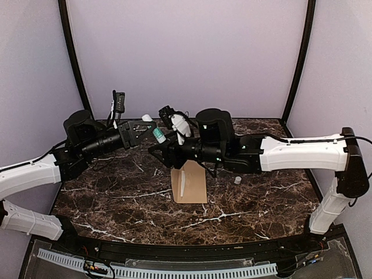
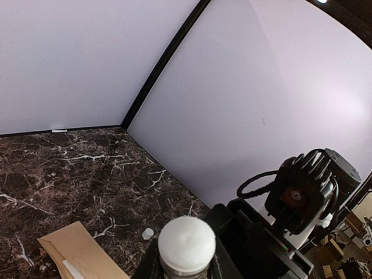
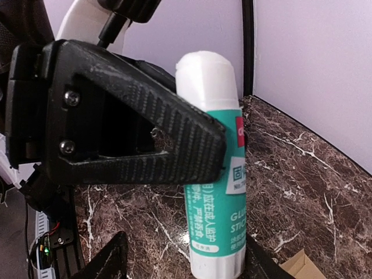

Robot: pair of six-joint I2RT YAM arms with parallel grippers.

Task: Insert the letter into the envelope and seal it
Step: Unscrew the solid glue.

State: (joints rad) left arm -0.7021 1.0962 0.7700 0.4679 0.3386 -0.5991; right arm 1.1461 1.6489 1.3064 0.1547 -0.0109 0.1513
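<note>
The tan envelope (image 1: pixel 193 185) lies flat on the marble table, mid-table; it also shows in the left wrist view (image 2: pixel 72 247) and the right wrist view (image 3: pixel 302 264). A thin white strip (image 1: pixel 182 183) runs along its left part; no separate letter sheet shows. A teal and white glue stick (image 1: pixel 158 135), capped, hangs in the air behind the envelope. My left gripper (image 1: pixel 149 132) is shut on its upper part (image 3: pixel 212 116), one finger (image 3: pixel 174 145) across it. My right gripper (image 3: pixel 186 261) is open, its jaws astride the stick's base. The stick's white dome (image 2: pixel 187 244) fills the left wrist view's bottom.
A small white cap (image 1: pixel 238 180) lies on the table right of the envelope, also in the left wrist view (image 2: pixel 148 233). Another small white object (image 1: pixel 147 117) sits at the back. A black device on a cable (image 1: pixel 119 102) sits on my left arm. Lilac walls close in the table.
</note>
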